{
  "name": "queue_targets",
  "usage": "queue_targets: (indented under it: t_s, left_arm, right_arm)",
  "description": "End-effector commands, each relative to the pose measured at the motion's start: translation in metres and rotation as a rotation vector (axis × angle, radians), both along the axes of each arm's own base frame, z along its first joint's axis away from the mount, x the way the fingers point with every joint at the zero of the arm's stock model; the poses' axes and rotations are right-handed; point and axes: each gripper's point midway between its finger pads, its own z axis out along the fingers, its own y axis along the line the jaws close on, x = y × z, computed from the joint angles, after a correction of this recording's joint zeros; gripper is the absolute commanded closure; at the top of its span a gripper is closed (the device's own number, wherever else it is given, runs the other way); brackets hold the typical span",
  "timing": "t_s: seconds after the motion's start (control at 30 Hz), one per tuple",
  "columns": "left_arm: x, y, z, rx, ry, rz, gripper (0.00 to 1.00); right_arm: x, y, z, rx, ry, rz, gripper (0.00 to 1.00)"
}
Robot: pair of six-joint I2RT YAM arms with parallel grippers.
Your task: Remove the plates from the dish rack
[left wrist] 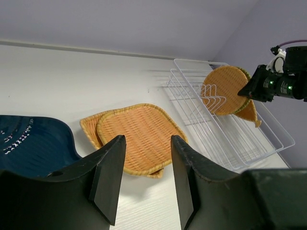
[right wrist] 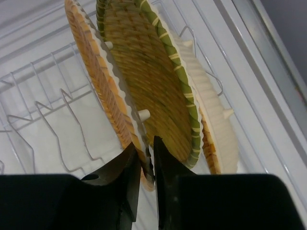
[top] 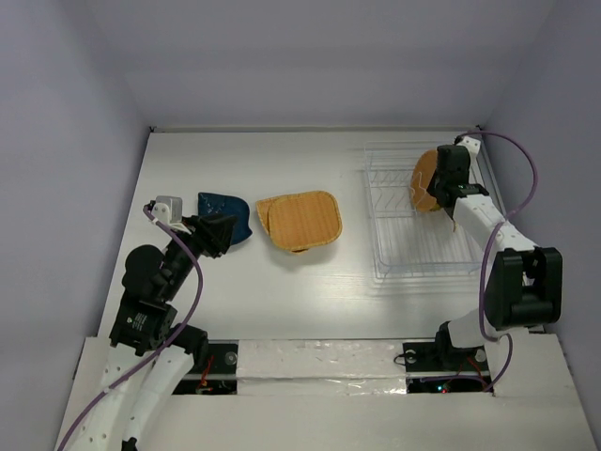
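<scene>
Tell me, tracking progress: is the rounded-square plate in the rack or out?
Out: the rounded-square plate lies flat, well apart from the dish rack.

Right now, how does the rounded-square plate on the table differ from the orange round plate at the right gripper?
Pose: the rounded-square plate lies flat on the table, while the round plate stands on edge in the dish rack.
Shape: the rounded-square plate has soft corners, and the round plate has a circular ribbed rim.
Hold: nothing grips the rounded-square plate, but the right gripper pinches the round plate's rim.
Both are orange-yellow and woven.
</scene>
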Motion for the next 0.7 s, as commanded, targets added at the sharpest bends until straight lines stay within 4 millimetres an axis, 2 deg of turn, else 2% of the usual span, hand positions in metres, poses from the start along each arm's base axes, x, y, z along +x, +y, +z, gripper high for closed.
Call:
queue_targets:
  t_s: [0.0,0.1,0.13,0.23,0.3,0.37,0.47,0.6,0.67]
  left_arm:
    - [-0.001,0.001,0.017,-0.013,-0.061,0.000,0.61]
    - [-0.002,0.001,0.017,-0.013,-0.062,-0.001,0.60]
    - [-0.001,0.001,0.017,-0.014,-0.062,-0.002,0.60]
    - [-0.001,0.000,0.017,-0.014,-0.060,-0.003,0.60]
    - [-0.001,0.001,0.017,-0.014,-0.060,-0.002,0.60]
    - [-0.001,0.000,0.017,-0.014,-0.060,-0.002,0.60]
    - [-0.001,0.000,0.017,-0.015,-0.059,-0.003,0.60]
    - [0.000,0.000,0.016,-0.015,-0.058,0.000,0.60]
    - [0.000,0.000,0.016,-0.013,-0.059,-0.002,0.60]
  right_arm:
    - [0.009,-0.007,0.032,-0.051,-0.074,-0.011,0.82]
    - [0.007,-0.001,0.034,-0.080,-0.057,0.011,0.94]
    - [0.006,-0.004,0.036,-0.092,-0.060,0.000,0.94]
    - [0.004,0.007,0.039,-0.126,-0.058,0.018,1.00]
    - [0.002,0.016,0.043,-0.162,-0.056,0.025,1.00]
    - [-0.001,0.016,0.048,-0.203,-0.050,0.004,1.00]
    - [-0.005,0.023,0.061,-0.224,-0.077,0.002,1.00]
    - [-0.011,0.027,0.088,-0.220,-0.147,0.000,1.00]
    - [-0.017,0.032,0.108,-0.218,-0.203,0.000,1.00]
